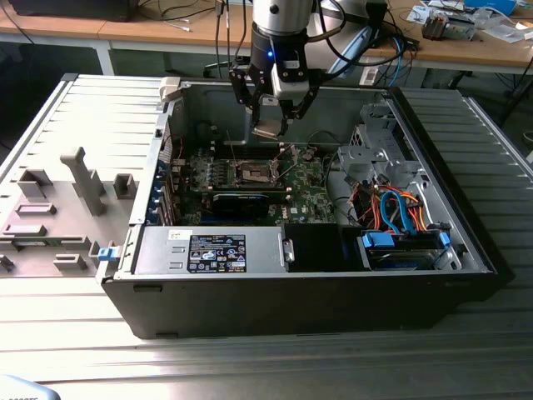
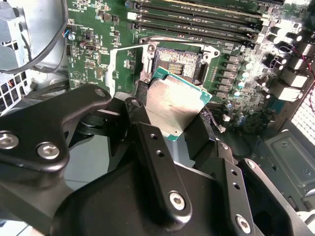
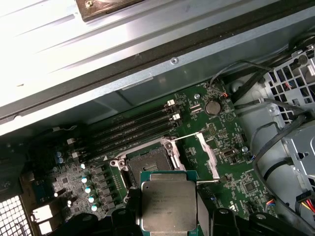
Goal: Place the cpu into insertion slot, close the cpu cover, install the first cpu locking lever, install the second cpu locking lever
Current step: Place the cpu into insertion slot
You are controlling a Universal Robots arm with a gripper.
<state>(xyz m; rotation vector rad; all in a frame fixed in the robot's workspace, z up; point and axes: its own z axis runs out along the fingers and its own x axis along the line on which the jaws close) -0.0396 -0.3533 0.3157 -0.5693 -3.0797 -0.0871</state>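
The computer case (image 1: 291,293) lies on its side with the open side up, its dark front wall along the lower part of the exterior view. Just behind that wall sits the power supply (image 1: 216,250), and toward the exterior view's right is a drive cage with blue and orange cables (image 1: 398,215). Outside the case, on the exterior view's left, a grey parts tray (image 1: 58,208) rests on the ribbed metal table (image 1: 250,367).

Further in, the green motherboard (image 1: 310,179) covers the case floor, with a long black card (image 1: 241,200) at its near edge. The socket (image 1: 252,173) lies at the board's centre, bare and dark inside in both wrist views (image 2: 177,61) (image 3: 147,160). The cpu cover (image 3: 207,152) stands raised beside the socket on its hinge. Rows of memory slots (image 3: 133,129) run along the socket's far side.

Above the socket, in the upper middle of the exterior view, the gripper (image 1: 271,123) hangs from the arm with its fingers (image 2: 152,147) about half open, gripping the cpu (image 1: 267,131). The cpu (image 2: 179,105) is clamped at two opposite edges, silver top showing, held in the air, apart from the socket and tilted in the exterior view. In the first wrist view the cpu (image 3: 167,204) sits just short of the socket's near edge.

Beyond the case, wooden tables (image 1: 166,29) cross the top of the exterior view.
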